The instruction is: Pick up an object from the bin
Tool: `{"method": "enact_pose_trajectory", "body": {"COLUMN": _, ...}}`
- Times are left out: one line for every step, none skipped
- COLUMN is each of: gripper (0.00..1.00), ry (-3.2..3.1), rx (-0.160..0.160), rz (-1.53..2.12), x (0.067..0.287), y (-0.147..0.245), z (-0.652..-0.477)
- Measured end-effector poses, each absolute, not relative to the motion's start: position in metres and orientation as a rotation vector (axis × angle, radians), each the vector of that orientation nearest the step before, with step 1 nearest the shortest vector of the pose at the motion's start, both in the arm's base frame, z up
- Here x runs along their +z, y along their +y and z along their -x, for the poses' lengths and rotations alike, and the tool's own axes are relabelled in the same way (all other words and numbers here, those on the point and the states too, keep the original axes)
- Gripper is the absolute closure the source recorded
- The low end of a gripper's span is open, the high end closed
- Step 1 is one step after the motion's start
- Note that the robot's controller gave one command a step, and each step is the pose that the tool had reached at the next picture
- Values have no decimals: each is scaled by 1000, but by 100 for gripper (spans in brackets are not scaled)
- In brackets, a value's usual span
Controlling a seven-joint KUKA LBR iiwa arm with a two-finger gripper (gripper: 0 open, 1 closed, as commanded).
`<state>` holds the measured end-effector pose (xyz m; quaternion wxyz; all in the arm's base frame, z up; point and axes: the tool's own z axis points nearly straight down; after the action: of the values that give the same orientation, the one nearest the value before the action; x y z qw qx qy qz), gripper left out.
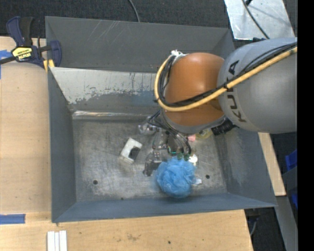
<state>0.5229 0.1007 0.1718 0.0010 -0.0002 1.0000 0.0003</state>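
Observation:
My gripper [156, 157] hangs low over the middle of the bin floor, below the orange dome on the wrist. A blue fluffy mesh puff [175, 178] lies just to its lower right, by the bin's near wall, touching or nearly touching it. A small white and grey block [130, 150] rests on the floor a short way to the gripper's left. Nothing can be seen held in the gripper.
Small pale bits lie right of the puff and under the arm [192, 160], partly hidden. The arm and its dome cover the right rear of the bin. The bin's sloping walls close in on all sides; bare floor lies to the left.

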Motion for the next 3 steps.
{"method": "enact_pose_trajectory", "body": {"gripper": 0, "ry": 3132, "rx": 3, "rz": 11, "x": 127, "y": 94, "z": -546}}
{"method": "enact_pose_trajectory", "body": {"gripper": 100, "ry": 3129, "rx": 1, "rz": -231, "x": 87, "y": 71, "z": -571}}
{"method": "enact_pose_trajectory", "body": {"gripper": 100, "ry": 3129, "rx": 1, "rz": -231, "x": 87, "y": 71, "z": -571}}
